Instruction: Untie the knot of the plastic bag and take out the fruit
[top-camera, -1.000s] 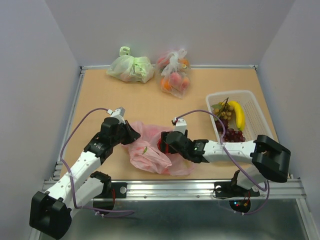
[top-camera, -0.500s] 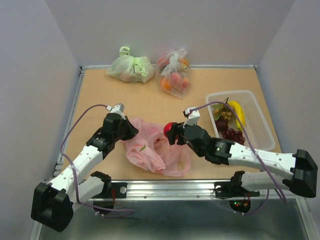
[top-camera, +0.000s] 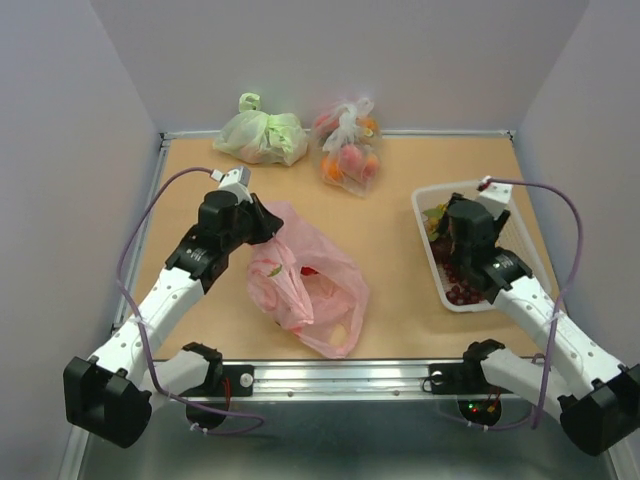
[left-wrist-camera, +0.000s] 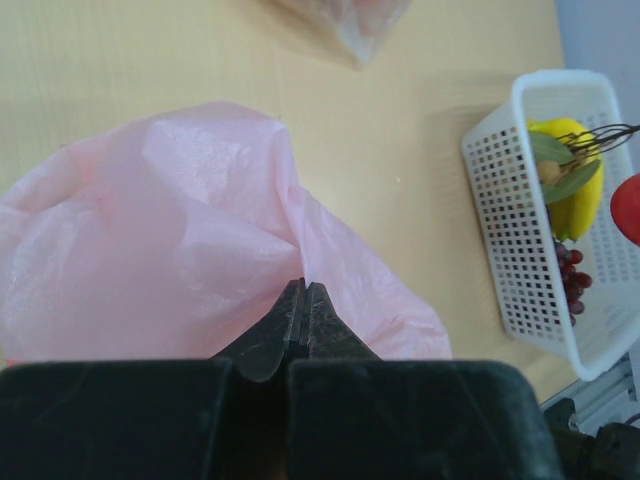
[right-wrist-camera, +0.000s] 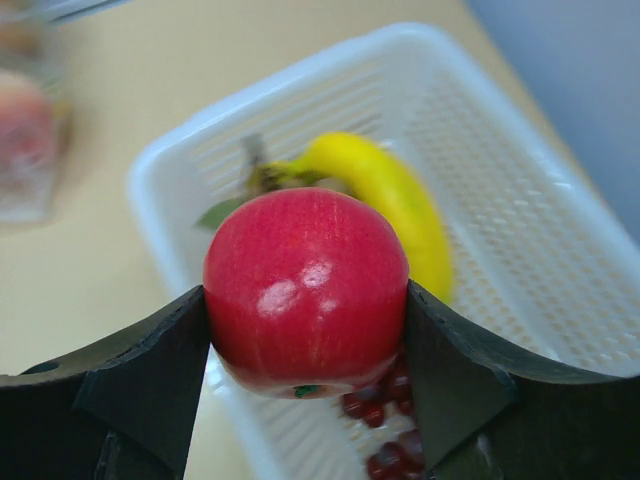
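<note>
Across the bottom of the overhead view a metal rail (top-camera: 400, 372) edges the tan tabletop (top-camera: 400, 190), which is boxed in by plain pale walls (top-camera: 350, 60) on three sides.

At the left, the left gripper (top-camera: 265, 224) has its fingers pressed together on a pinch of thin pink film at the far upper edge of the plastic bag (top-camera: 310, 290). The wrist view shows the tips (left-wrist-camera: 303, 295) meeting with the film caught between them. The bag lies crumpled on the left-centre of the table, near the rail. A red patch and a yellowish one show through the film, probably fruit inside, though the plastic blurs their shape.

By the back wall sit a pale green bag (top-camera: 262, 135) and, just to its right, a clear bag (top-camera: 350, 150) of orange-red fruit, well apart from the pink one.

At the right, a white basket (top-camera: 520, 215) rests on the table. The right gripper (top-camera: 466, 235) hangs over it and covers most of its contents from above. The right wrist view shows the fingers clamped on either side of a round red fruit (right-wrist-camera: 305, 285), above a banana (right-wrist-camera: 385, 190) and dark grapes (right-wrist-camera: 385, 420) in the basket. The fruit does not touch them. In the left wrist view the red fruit is cut off by the right edge.
</note>
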